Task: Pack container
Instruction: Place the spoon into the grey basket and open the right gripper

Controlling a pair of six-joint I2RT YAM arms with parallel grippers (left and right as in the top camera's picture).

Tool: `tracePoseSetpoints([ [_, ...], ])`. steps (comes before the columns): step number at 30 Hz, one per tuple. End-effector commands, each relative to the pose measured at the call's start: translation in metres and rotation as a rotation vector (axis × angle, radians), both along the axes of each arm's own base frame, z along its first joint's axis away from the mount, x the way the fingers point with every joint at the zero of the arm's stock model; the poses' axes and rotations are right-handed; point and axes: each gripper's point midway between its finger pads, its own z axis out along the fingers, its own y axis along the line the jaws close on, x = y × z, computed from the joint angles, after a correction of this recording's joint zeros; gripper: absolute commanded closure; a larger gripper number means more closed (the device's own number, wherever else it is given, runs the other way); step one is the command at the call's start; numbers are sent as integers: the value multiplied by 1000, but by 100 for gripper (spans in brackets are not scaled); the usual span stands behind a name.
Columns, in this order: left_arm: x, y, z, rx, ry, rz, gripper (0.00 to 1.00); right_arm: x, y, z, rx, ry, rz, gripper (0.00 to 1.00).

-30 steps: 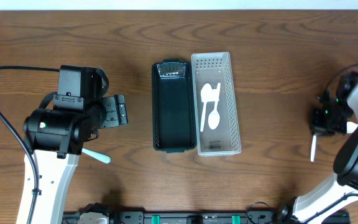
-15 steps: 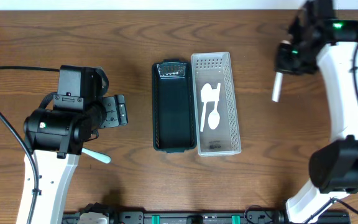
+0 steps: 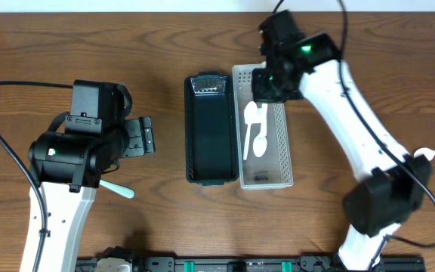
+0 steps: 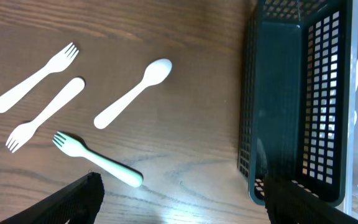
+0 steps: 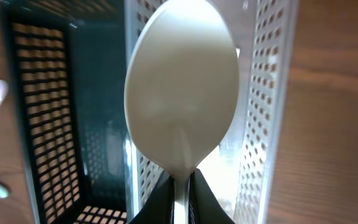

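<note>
The right arm has swung in from the far right edge of the table. Its right gripper (image 3: 267, 81) now hangs over the top end of the white perforated plastic tray (image 3: 286, 143), fingers pinched tight on the handle of a white plastic spoon (image 5: 182, 87). Two white pieces of cutlery (image 3: 257, 130) already lie in that tray, so a release looks next. The dark mesh basket (image 3: 190, 136) alongside seems empty. The left gripper (image 3: 143, 136) idles wide open, holding nothing, above a loose white spoon (image 4: 132, 93) and forks — more to pack.
</note>
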Motion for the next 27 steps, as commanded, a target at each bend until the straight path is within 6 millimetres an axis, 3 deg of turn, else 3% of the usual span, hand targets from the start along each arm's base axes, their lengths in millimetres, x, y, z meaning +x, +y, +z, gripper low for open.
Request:
tracePoseSetpoints([
  [1, 0, 2, 1, 10, 4, 2, 16, -4, 1, -45, -56, 116, -62, 99],
  [7, -1, 2, 1, 10, 7, 2, 16, -18, 0, -104, -131, 277, -51, 99],
  [12, -1, 2, 1, 10, 7, 2, 16, -28, -3, -127, -162, 355, -39, 97],
  [13, -1, 2, 1, 10, 8, 2, 16, -27, -3, -128, -161, 351, -25, 95],
  [15, -1, 2, 1, 10, 7, 2, 16, -24, -1, -127, -155, 335, 1, 80],
  [16, -1, 2, 1, 10, 7, 2, 16, -22, -1, -125, -151, 327, 13, 66],
  [17, -1, 2, 1, 10, 7, 2, 16, -21, -1, -124, -149, 321, 17, 60],
  [21, -1, 2, 1, 10, 7, 2, 16, -6, -3, -107, -124, 266, 41, 61],
  [24, -1, 2, 1, 10, 7, 2, 16, 13, -8, -72, -95, 180, 56, 62],
  [27, -1, 2, 1, 10, 7, 2, 16, 36, -30, -16, -96, 52, 4, 62],
])
